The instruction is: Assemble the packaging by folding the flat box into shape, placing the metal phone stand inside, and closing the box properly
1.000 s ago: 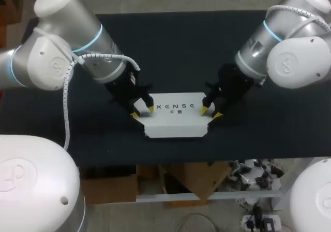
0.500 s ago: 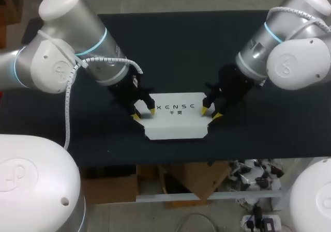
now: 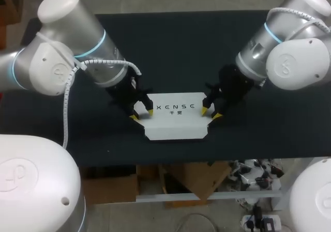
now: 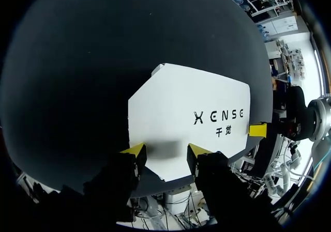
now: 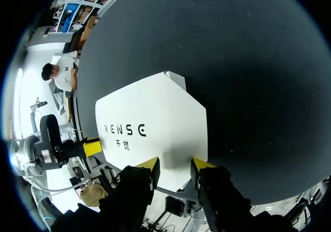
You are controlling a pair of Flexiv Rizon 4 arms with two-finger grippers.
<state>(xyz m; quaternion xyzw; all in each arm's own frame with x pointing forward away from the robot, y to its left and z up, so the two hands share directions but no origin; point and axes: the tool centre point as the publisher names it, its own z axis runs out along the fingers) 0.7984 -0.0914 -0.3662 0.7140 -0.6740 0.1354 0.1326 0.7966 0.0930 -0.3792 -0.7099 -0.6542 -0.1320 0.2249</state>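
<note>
The left claw [image 3: 141, 114] has edged slightly outward at its end of the flat white cardboard box [image 3: 176, 121], fingers apart over the edge. The right claw [image 3: 211, 112] stays put at the opposite end, fingers also apart. The box lies between the 2 claws, unfolded, so folding is probably only starting. A black tabletop [image 3: 176, 46] lies beneath, and no metal phone stand is visible

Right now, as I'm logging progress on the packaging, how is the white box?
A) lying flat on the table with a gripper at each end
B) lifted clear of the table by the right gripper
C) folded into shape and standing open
A: the white box lies flat on the table, with the left gripper at one end and the right gripper at the other, both open.
</note>
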